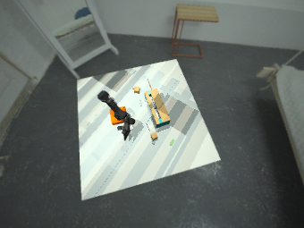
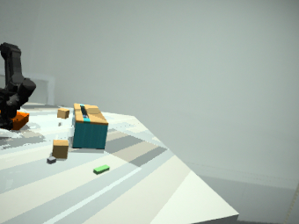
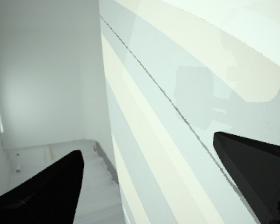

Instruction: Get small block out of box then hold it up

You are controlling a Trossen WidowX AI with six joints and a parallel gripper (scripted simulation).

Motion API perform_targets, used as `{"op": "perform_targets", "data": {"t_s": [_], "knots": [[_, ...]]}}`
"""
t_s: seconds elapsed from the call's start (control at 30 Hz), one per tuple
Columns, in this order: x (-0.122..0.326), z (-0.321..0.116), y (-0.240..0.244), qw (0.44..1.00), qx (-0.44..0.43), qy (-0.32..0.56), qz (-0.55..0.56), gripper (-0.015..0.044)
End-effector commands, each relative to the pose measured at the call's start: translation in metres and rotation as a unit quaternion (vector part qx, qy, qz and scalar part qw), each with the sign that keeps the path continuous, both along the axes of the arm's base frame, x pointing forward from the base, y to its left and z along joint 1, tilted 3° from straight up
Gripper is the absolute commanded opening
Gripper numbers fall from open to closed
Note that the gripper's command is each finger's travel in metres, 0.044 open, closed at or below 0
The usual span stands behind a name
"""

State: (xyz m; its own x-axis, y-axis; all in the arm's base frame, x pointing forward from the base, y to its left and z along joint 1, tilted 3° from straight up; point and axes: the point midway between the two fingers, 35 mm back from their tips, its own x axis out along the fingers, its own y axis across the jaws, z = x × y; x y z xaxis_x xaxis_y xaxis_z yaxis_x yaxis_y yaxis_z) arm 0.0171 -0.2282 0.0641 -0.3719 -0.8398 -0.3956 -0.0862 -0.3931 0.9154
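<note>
The box (image 1: pixel 163 108) (image 2: pixel 90 135) has a wooden top and teal ends and stands upright on the table. Its shelf is too small to make out, and I cannot tell whether a block is inside. A small green block (image 1: pixel 172 142) (image 2: pixel 101 169) lies flat on the table outside the box, off its near teal end. A tiny dark grey block (image 2: pixel 51 160) lies beside a wooden cube. My gripper (image 1: pixel 125 138) (image 3: pixel 150 148) is open, with nothing between the fingers. It is on the arm's side of the box, apart from the box and the blocks.
One wooden cube (image 1: pixel 154 136) (image 2: pixel 60 148) stands near the box's near end, another (image 1: pixel 137 89) (image 2: pixel 63 112) near its far end. A thin wooden stick (image 1: pixel 149 84) lies by the far end. The orange arm base (image 1: pixel 115 117) (image 2: pixel 20 120) is left of the box. The wrist view shows a table edge.
</note>
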Motion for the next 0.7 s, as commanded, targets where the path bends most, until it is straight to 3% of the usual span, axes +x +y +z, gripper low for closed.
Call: {"op": "perform_targets", "data": {"t_s": [0.0, 0.1, 0.2, 0.37, 0.67], "knots": [[0.002, 0.000, -0.001, 1.000, 0.005, 0.007, 0.007, 0.0400], [0.035, 0.007, -0.008, 0.986, 0.071, 0.105, 0.112, 0.0400], [0.079, 0.016, -0.010, 0.930, 0.137, 0.234, 0.249, 0.0400], [0.145, 0.030, 0.003, 0.763, 0.195, 0.428, 0.443, 0.0400], [0.211, 0.047, 0.040, 0.471, 0.192, 0.615, 0.603, 0.0400]]}}
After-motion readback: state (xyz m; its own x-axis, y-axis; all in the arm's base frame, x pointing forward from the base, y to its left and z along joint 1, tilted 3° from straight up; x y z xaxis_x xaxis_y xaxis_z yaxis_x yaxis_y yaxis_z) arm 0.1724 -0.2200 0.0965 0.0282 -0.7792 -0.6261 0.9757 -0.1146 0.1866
